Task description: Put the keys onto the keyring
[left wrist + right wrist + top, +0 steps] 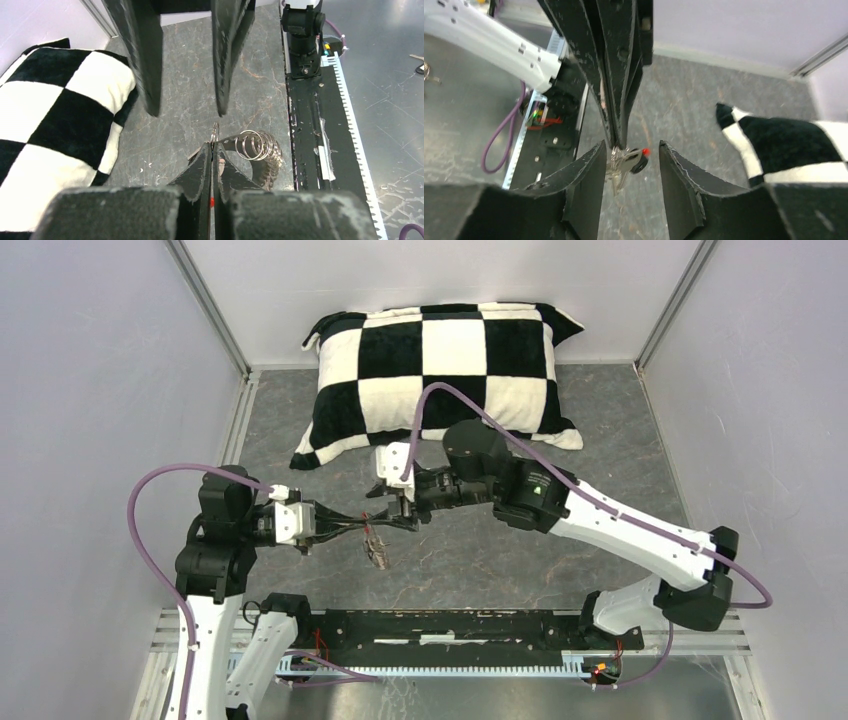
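My left gripper is shut on the keyring, whose silvery coil bulges out to the right of the fingertips. In the right wrist view the left fingers come down from above, pinched on the ring. Its red sleeve shows just below them. A black-headed key and silvery blades hang from the ring there. My right gripper is open, with a fingertip on either side of the hanging keys and touching nothing. From above, the bundle dangles between the left gripper and the right gripper.
A black-and-white checkered pillow lies at the back of the grey mat. A black rail runs along the near edge between the arm bases. White walls close in both sides.
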`<control>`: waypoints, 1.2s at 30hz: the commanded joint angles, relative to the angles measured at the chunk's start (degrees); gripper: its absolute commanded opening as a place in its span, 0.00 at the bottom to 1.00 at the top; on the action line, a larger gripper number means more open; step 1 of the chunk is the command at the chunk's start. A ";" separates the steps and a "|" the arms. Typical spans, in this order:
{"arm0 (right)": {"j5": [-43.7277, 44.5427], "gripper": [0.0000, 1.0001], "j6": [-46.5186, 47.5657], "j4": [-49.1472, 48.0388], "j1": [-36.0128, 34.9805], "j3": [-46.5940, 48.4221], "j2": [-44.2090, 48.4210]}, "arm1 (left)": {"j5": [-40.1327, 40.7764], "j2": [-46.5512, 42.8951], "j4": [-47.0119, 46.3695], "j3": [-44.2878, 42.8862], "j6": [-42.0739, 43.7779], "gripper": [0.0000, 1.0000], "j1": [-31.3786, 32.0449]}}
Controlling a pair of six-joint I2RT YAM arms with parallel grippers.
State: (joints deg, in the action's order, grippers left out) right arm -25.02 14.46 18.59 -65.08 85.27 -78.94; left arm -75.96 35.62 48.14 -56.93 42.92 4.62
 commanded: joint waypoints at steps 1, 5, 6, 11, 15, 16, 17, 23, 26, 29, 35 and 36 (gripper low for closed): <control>-0.77 0.48 4.41 14.61 0.23 5.57 -3.70 | 1.13 -0.06 -0.54 -0.11 3.08 0.02 0.08; -1.58 0.46 4.37 15.51 0.14 6.90 -4.56 | 2.22 -0.19 -0.52 0.10 2.89 0.02 0.04; -1.55 0.46 4.34 15.31 0.20 6.92 -4.57 | 2.49 -0.18 -0.46 0.14 2.93 0.02 0.06; -1.29 0.42 3.78 14.65 0.05 7.70 -5.28 | 2.59 -0.30 -0.45 0.56 3.17 0.02 0.06; -0.62 0.42 3.38 13.03 -0.31 7.92 -5.67 | 2.49 -0.45 -0.48 0.85 3.23 0.02 0.04; -0.61 0.41 3.46 12.75 -0.47 8.10 -5.85 | 2.53 -0.47 -0.43 0.85 3.24 0.02 0.04; -0.56 0.41 3.60 12.66 -0.49 8.35 -6.00 | 2.43 -0.48 -0.46 0.85 3.16 0.02 0.04; -1.26 0.37 3.56 13.51 -0.75 10.30 -7.94 | 2.14 -0.60 -0.44 0.68 3.15 0.02 0.06; -1.56 0.33 3.56 13.72 -0.68 10.42 -8.33 | 1.98 -0.76 -0.44 0.76 3.15 0.02 0.06; -2.02 0.23 3.65 13.71 -0.75 10.59 -8.65 | 1.87 -0.77 -0.46 0.76 3.10 0.02 0.05; -0.41 0.12 4.08 14.45 -0.73 10.53 -8.11 | 2.22 -1.31 -0.47 1.32 3.36 0.02 0.07; -0.17 0.15 4.04 14.54 -0.75 10.52 -7.92 | 2.30 -1.42 -0.47 1.37 3.56 0.02 0.04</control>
State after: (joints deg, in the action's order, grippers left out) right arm -25.82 18.15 33.63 -65.54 93.45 -87.50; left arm -73.01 34.96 48.36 -55.83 42.94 4.60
